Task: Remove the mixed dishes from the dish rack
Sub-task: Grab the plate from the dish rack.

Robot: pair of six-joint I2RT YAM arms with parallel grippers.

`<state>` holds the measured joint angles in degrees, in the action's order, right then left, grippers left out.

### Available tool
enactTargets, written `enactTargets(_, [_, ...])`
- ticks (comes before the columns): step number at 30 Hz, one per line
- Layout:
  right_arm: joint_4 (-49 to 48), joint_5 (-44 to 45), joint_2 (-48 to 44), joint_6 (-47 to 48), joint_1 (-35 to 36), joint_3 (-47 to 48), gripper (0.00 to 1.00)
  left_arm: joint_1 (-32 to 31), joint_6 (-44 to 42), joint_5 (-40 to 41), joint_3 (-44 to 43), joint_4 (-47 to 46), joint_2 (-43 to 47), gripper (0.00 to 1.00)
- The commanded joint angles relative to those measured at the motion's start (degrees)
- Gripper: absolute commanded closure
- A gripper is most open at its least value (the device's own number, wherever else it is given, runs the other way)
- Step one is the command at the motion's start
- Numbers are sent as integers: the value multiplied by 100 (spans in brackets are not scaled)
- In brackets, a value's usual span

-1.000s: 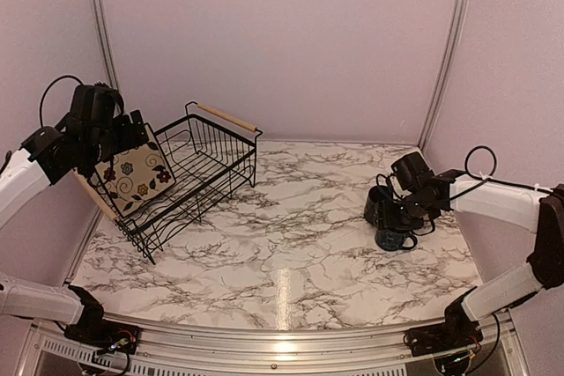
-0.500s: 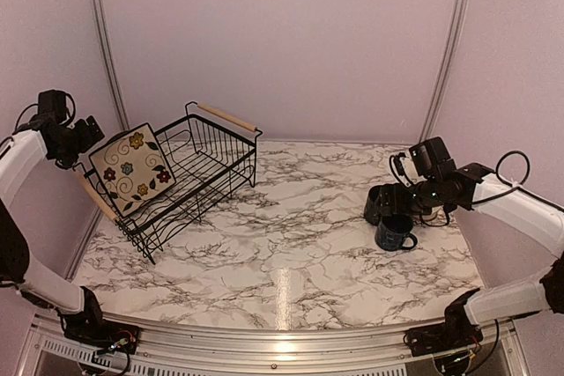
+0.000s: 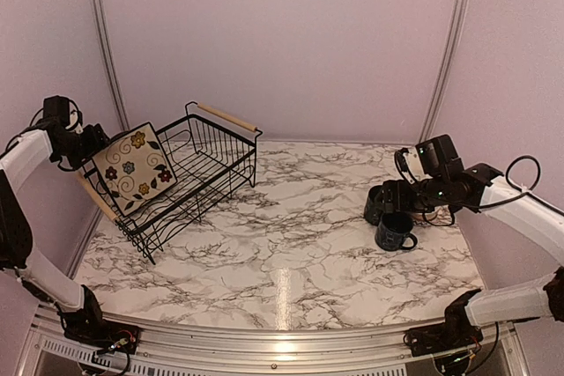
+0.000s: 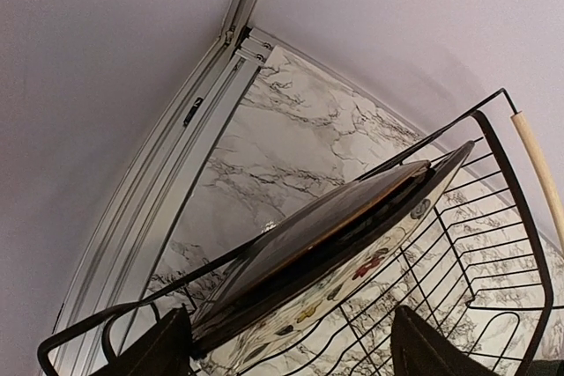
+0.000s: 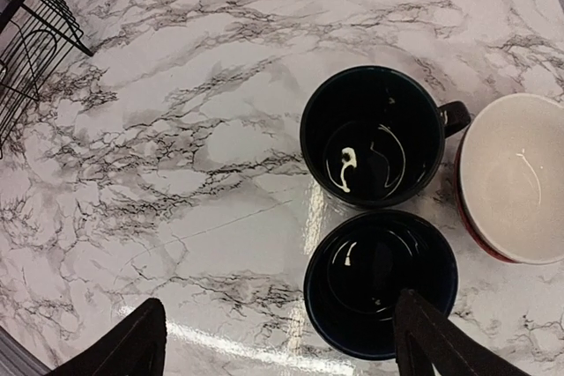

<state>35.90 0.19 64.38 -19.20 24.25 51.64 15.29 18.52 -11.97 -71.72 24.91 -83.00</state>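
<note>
Raised left tool [image 4: 291,319] gapes at the square flowered plate [image 3: 134,165]; right tool [image 5: 280,301], also released, points down over two dark mugs [image 5: 374,138].

The left arm [image 3: 19,158] and right arm [image 3: 520,204] wear white link shells between black joints, trail looping black cables [image 3: 520,167] and end in dark matte fingers [image 5: 427,336].

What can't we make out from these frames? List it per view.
1. Brown plate behind the square plate: hidden by it in the top view; left wrist shows it only at a slant, no design.
2. Bowl: cut off by the right edge of the right wrist view; pattern unseen.
3. Left fingers: contact with the plates unclear; too small in the top view, ambiguous in left wrist.
</note>
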Motion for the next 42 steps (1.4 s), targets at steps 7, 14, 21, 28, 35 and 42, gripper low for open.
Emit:
enactTargets(7, [-163, -134, 201, -21, 208, 332, 15, -17, -314, -200, 269, -99, 319, 36])
enactTargets(14, [-207, -89, 224, -28, 269, 290, 15, -95, -360, -262, 316, -100, 294, 45])
enactTargets(21, [-215, -45, 183, -7, 275, 201, 15, -247, -525, -89, 225, 52, 240, 51])
enactTargets(28, [-261, -45, 179, 18, 282, 171, 15, -331, -666, -2, 231, 126, 187, 54])
enactTargets(35, [-320, -45, 223, 48, 282, 185, 15, -349, -816, -57, 199, 72, -8, 57])
enactTargets(42, [-338, -43, 224, 71, 282, 154, 15, -354, -1137, -200, 234, -130, -201, 61])
